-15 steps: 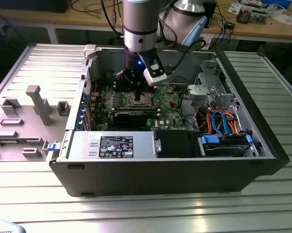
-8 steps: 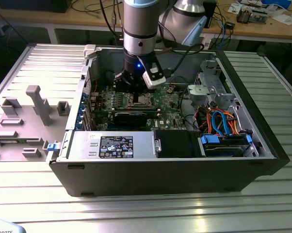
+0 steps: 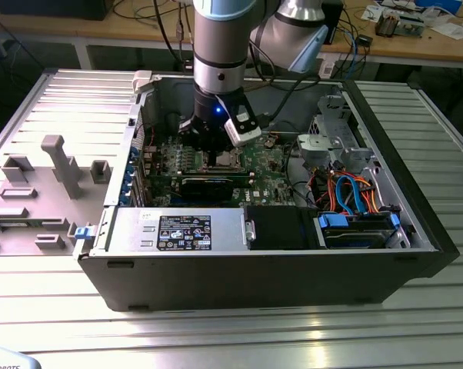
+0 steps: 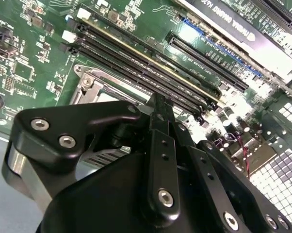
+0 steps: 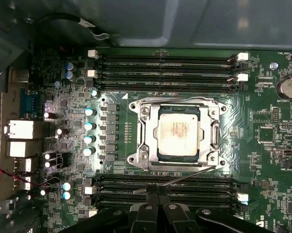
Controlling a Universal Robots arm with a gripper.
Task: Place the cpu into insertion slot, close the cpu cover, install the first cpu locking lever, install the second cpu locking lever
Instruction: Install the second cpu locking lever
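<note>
Over the socket, the claw [image 5: 158, 194] hangs low inside the case [image 3: 416, 254].
Its fingers are pressed together, empty. The cpu [image 5: 179, 131] sits in the slot [image 5: 145, 160] under the closed cover [image 5: 147, 130]; a lever [image 5: 185, 176] slants at its six o'clock edge. I'd press that lever down squarely to latch it. Fingertip contact is hidden.

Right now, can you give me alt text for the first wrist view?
The cpu sits in the insertion slot with the cpu cover closed over it. The gripper is close beside the socket, on a green motherboard.
</note>
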